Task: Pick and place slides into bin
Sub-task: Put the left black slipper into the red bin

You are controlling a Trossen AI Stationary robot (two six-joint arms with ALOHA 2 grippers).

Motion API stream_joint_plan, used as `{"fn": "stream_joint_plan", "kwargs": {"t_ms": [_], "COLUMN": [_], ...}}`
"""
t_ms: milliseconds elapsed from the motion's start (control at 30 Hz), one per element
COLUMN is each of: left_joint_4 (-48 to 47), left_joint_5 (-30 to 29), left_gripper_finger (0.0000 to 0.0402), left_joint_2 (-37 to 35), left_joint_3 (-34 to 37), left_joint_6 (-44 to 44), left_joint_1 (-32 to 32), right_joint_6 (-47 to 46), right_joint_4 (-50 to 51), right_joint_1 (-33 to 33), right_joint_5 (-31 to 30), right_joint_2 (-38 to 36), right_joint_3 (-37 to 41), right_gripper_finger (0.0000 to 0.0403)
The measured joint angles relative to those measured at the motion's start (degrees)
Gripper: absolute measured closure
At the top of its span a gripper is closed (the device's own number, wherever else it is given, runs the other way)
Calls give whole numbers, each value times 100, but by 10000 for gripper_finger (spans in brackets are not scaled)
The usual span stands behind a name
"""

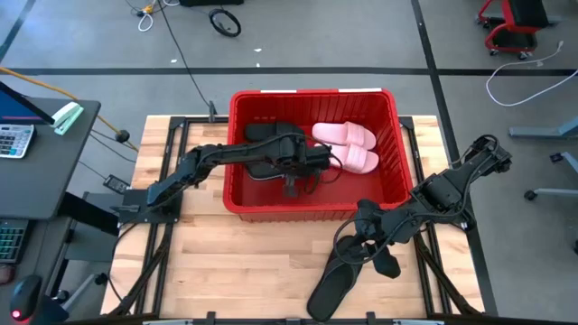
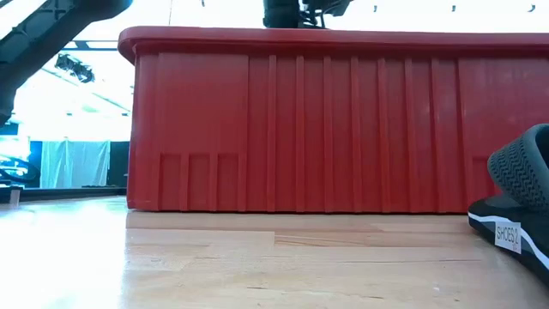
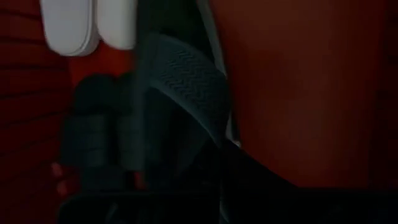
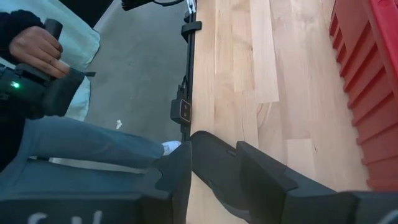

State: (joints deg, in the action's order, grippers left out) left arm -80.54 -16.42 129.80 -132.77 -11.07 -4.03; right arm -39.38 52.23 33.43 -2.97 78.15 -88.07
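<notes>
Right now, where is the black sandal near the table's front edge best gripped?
Probably its middle, across the narrow width, coming down from above. The black sandal lies flat and slanted on the table, both long edges free, so the right gripper should turn to match the slant.

Room and surroundings: workshop floor around a pale wooden surface point(image 1: 262, 262).

Grey concrete floor point(image 1: 361, 36) with dark seam lines fills the top of the high view; a black cable coil point(image 1: 225, 21) lies upper centre, a white cable point(image 1: 533, 77) upper right beside a red-based chair point(image 1: 511, 23). A dark desk point(image 1: 41, 162) with a calculator point(image 1: 13, 140) stands at left. The low view shows bright backlight and pale curtains point(image 2: 73, 163) at left.
</notes>
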Motion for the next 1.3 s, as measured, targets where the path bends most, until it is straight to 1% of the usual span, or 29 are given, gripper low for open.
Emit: {"fn": "stream_joint_plan", "kwargs": {"t_ms": [100, 300, 433, 767, 967, 1300], "left_joint_4": [60, -7, 86, -231, -209, -297], "left_joint_5": [389, 779, 894, 923, 914, 978], "left_gripper_finger": [400, 400, 400, 400, 400, 385], "left_joint_2": [53, 316, 382, 398, 396, 762], "left_joint_3": [2, 18, 20, 20, 15, 12], "left_joint_6": [-11, -5, -51, -157, -7, 10], "left_joint_1": [13, 30, 35, -177, -269, -251], "right_joint_6": [-3, -113, -151, -160, -162, -162], "right_joint_4": [0, -4, -9, -28, -54, -52], "right_joint_1": [0, 0, 0, 0, 0, 0], "right_joint_5": [-1, -1, -1, -3, -3, -1], "right_joint_2": [0, 0, 0, 0, 0, 0], "right_joint_3": [0, 0, 0, 0, 0, 0], "right_gripper_finger": [270, 270, 270, 270, 270, 270]}}
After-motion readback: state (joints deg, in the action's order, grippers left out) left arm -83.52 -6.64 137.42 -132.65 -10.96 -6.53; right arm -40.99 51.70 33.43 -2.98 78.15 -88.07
